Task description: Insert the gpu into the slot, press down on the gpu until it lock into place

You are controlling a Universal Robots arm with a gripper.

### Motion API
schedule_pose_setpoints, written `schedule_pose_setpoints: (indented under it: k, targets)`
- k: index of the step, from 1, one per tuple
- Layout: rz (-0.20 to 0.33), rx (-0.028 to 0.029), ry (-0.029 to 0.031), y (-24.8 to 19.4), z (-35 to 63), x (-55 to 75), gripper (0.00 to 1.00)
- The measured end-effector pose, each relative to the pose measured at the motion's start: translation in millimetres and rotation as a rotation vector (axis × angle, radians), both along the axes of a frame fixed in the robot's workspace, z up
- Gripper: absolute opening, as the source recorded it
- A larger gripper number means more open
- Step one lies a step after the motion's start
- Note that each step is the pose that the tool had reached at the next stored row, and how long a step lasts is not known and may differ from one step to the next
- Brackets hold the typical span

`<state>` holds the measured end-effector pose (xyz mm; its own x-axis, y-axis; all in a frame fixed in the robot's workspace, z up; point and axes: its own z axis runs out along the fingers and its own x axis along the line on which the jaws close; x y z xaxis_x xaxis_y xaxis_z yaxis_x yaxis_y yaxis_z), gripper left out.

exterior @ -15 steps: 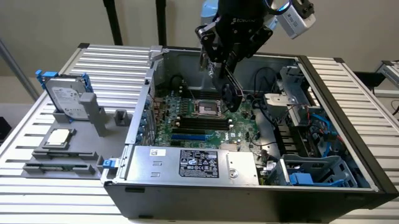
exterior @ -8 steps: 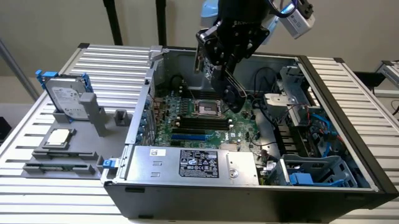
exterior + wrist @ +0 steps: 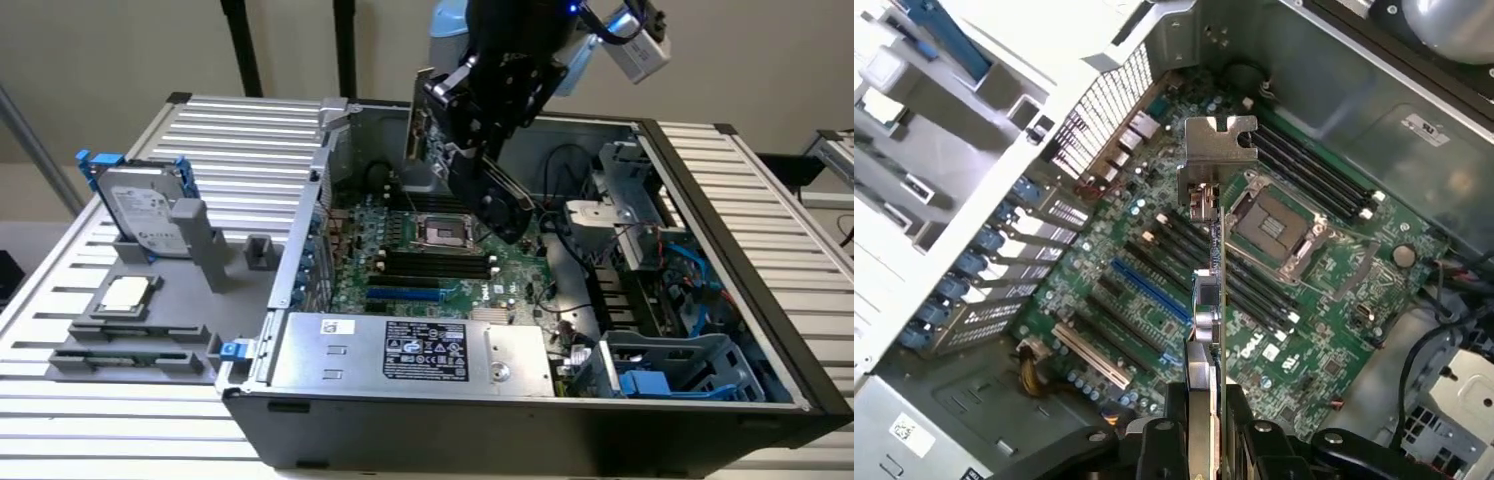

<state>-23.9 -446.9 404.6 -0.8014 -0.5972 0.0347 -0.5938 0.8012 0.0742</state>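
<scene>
My gripper (image 3: pixel 483 118) hangs over the open computer case, shut on the gpu (image 3: pixel 505 200). The card is tilted, well above the motherboard, with its silver bracket end (image 3: pixel 422 112) toward the case's rear wall. In the wrist view the gpu (image 3: pixel 1206 330) shows edge-on between my gripper's (image 3: pixel 1204 445) two dark fingers (image 3: pixel 1154 452), and its metal bracket (image 3: pixel 1216 150) points away from the camera. The slot (image 3: pixel 1149 290), a long bright-blue strip, lies uncovered on the green board, off to one side of the card's edge. In the exterior view the slot (image 3: pixel 404 296) sits low on the board, near the power supply.
A silver power supply (image 3: pixel 414 350) fills the case's near side. On the board are the CPU socket (image 3: pixel 1274 230) and black memory slots (image 3: pixel 1309 170). Drive cages and cables (image 3: pixel 667 280) crowd the exterior view's right. A hard drive (image 3: pixel 140 215) with blue rails stands outside the case.
</scene>
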Motion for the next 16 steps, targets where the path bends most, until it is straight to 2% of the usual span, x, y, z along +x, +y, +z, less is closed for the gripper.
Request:
schedule_pose_setpoints:
  k: [16]
  targets:
    - [0.292,0.0002,-0.0028,0.0,-11.0,0.0,0.26]
